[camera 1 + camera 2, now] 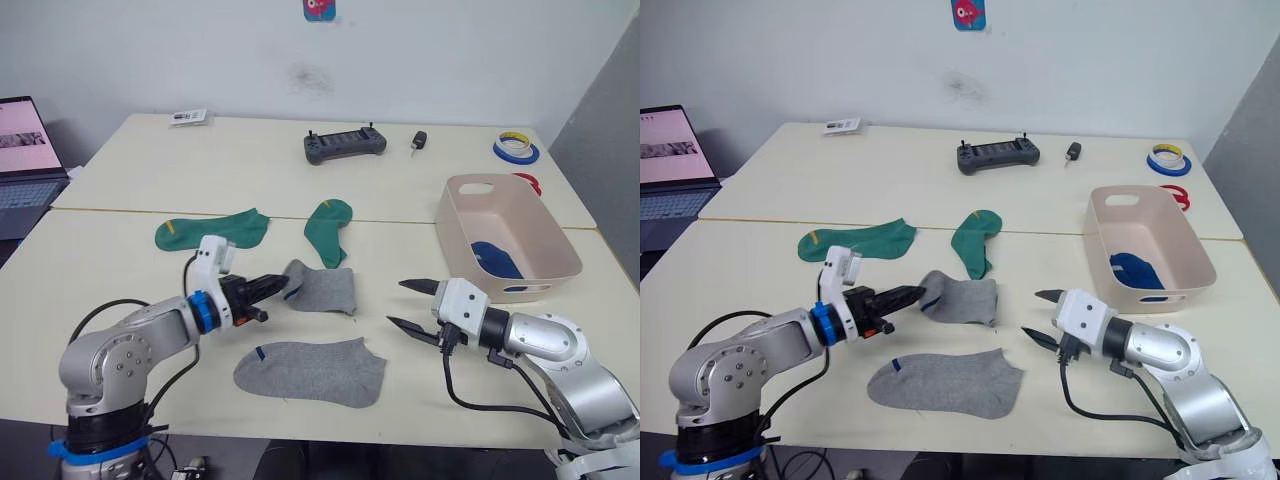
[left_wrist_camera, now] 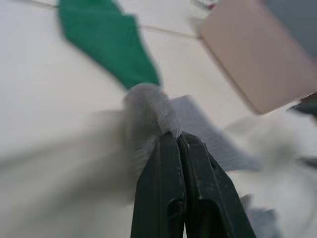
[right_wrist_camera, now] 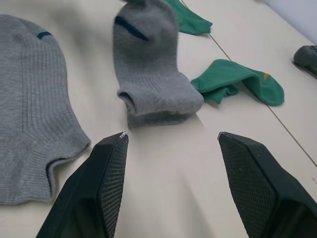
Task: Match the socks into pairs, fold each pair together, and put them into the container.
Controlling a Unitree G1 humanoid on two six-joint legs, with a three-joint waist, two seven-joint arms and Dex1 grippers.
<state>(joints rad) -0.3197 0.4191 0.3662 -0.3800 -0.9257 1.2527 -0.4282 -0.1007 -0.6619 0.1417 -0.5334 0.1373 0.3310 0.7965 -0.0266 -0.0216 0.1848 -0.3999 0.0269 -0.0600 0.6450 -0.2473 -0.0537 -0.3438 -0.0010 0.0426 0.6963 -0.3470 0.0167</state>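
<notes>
My left gripper (image 1: 283, 284) is shut on the left end of a grey sock (image 1: 326, 289) that lies doubled over at the table's middle; the left wrist view has the closed fingertips (image 2: 171, 136) pinching its lifted grey cloth (image 2: 148, 106). A second grey sock (image 1: 310, 372) with a small blue mark lies flat nearer the front edge. Two green socks (image 1: 210, 232) (image 1: 330, 232) rest farther back. The pale pink container (image 1: 452, 238) stands at the right with blue sock fabric (image 1: 495, 260) inside. My right gripper (image 1: 405, 305) hovers open to the right of the grey socks, holding nothing.
At the back of the table lie a dark handheld controller (image 1: 345, 145), a small black key fob (image 1: 419, 140), tape rolls (image 1: 516, 150) and a small card (image 1: 188, 117). A laptop (image 1: 25, 165) sits at the far left.
</notes>
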